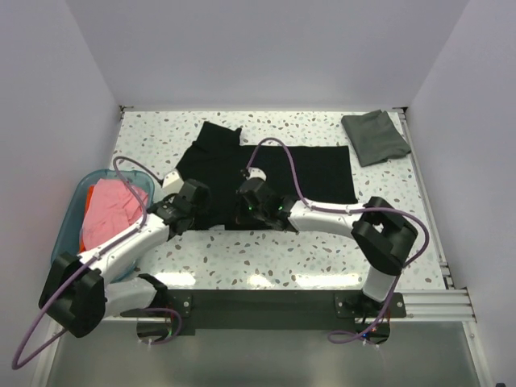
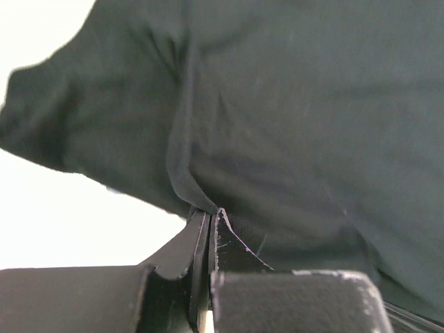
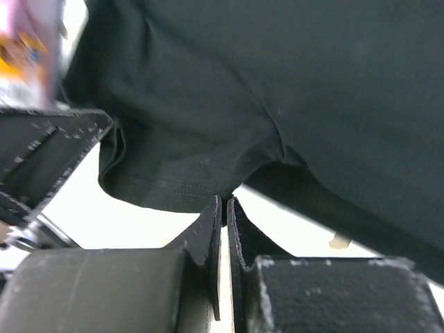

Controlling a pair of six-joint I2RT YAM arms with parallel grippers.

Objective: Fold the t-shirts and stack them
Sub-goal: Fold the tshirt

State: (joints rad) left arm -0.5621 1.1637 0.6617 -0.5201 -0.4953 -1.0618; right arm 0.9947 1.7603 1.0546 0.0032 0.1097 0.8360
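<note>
We see a black t-shirt [image 1: 266, 173], a dark grey-green t-shirt [image 1: 375, 137], a pink t-shirt [image 1: 111, 214], an orange-red t-shirt [image 1: 92, 192], a translucent teal tub [image 1: 68, 224] and a white worktop [image 1: 266, 258] speckled with grey-brown flecks

Speckled worktop, teal tub, plain walls

The worktop [image 1: 266, 262] is white terrazzo flecked with grey and brown chips, and shut in behind and on both sides by plain pale walls [image 1: 266, 48]. A translucent teal plastic tub [image 1: 68, 222] sits at the left edge, about halfway back, with rounded corners. A black plate [image 1: 266, 300] runs along the near edge, with a silver slotted rail [image 1: 431, 303] continuing to its right. A thin metal strip [image 1: 425, 193] lines the right edge. From the wrist cameras the worktop [image 2: 69, 222] washes out to near white (one brownish chip shows on the right view).
</note>
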